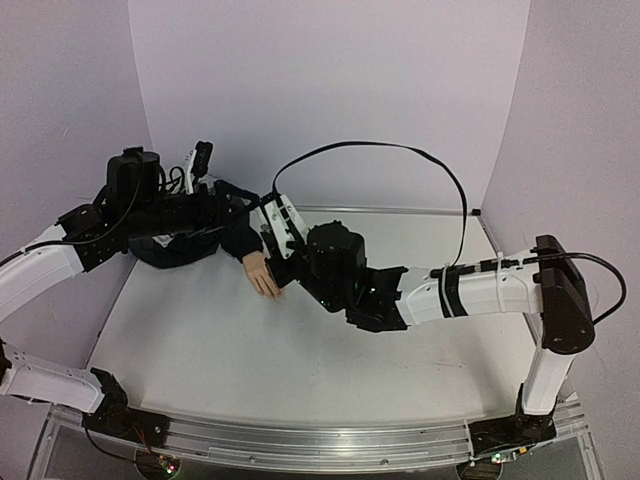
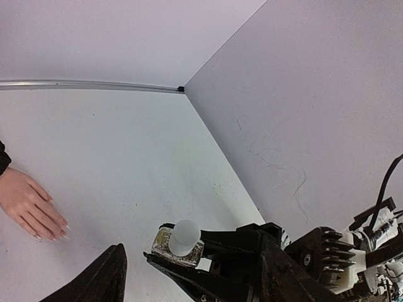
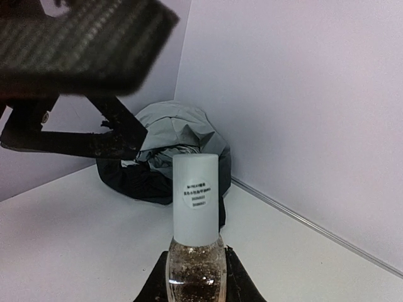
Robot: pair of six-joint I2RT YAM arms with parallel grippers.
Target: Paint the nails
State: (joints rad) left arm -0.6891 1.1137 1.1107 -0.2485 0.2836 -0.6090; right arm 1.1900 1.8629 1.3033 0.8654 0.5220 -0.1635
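1. The left gripper (image 3: pixel 154 82) looms nearest in the right wrist view. Its jaws are spread wide and hold nothing, and one finger (image 3: pixel 82 38) is a dark blur across the top of the view.
2. Below it, the right gripper (image 3: pixel 195 284) is clamped on the glass of a small bottle (image 3: pixel 194 264), which stands upright with its white cap (image 3: pixel 195 195) on.
3. The nails (image 2: pixel 55 238) are on the mannequin hand (image 2: pixel 28 204). It lies palm down on the table (image 2: pixel 138 151) at the mouth of a dark jacket sleeve (image 1: pixel 238 240), near the bottle. They are too small to tell whether any carry polish.
4. The step in hand looks like uncapping.
   - Centre the left fingers on the cap and close squarely on its sides.
   - Twist while the right grip keeps the glass from turning.
   - Lift straight up, keeping the bottle level so nothing spills.
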